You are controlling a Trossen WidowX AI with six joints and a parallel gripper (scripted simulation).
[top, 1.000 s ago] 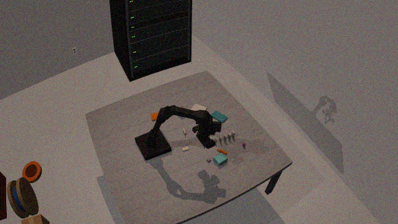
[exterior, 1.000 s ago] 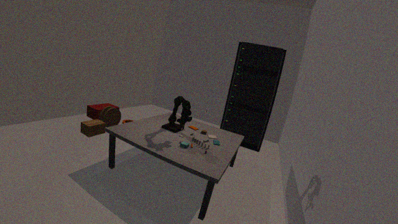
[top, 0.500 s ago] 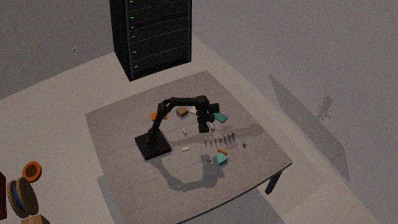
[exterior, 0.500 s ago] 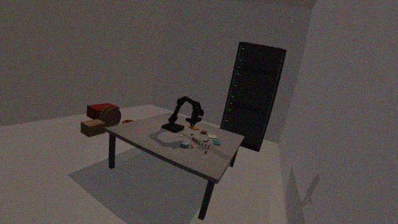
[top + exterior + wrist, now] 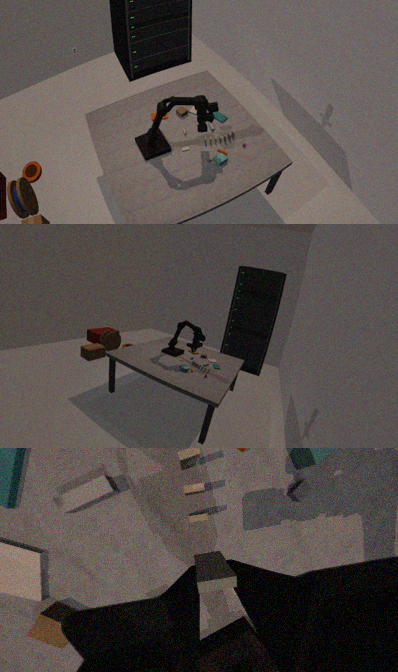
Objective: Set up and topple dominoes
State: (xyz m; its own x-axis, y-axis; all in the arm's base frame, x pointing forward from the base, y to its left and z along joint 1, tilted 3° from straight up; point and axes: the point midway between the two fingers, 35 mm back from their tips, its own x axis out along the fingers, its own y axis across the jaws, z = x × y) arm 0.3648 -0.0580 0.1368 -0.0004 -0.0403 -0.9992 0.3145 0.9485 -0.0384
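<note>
Pale, dark-sided domino [image 5: 216, 568], seemingly upright, gripped in narrowly parted hand [image 5: 202, 128] [image 5: 194, 350] [image 5: 211, 568].

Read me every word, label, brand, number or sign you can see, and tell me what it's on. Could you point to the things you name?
There is none I can read. The server rack [image 5: 158, 40] [image 5: 255, 317] shows only small indicator lights, and the dark arm [image 5: 183, 101] [image 5: 176, 335] shows no legible marking; any fine print would be too small and grainy.

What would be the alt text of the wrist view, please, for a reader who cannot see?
Black robot fingers grip a pale rectangular domino above a grey tabletop. Beyond it, a row of small standing pale dominoes leads away.
</note>
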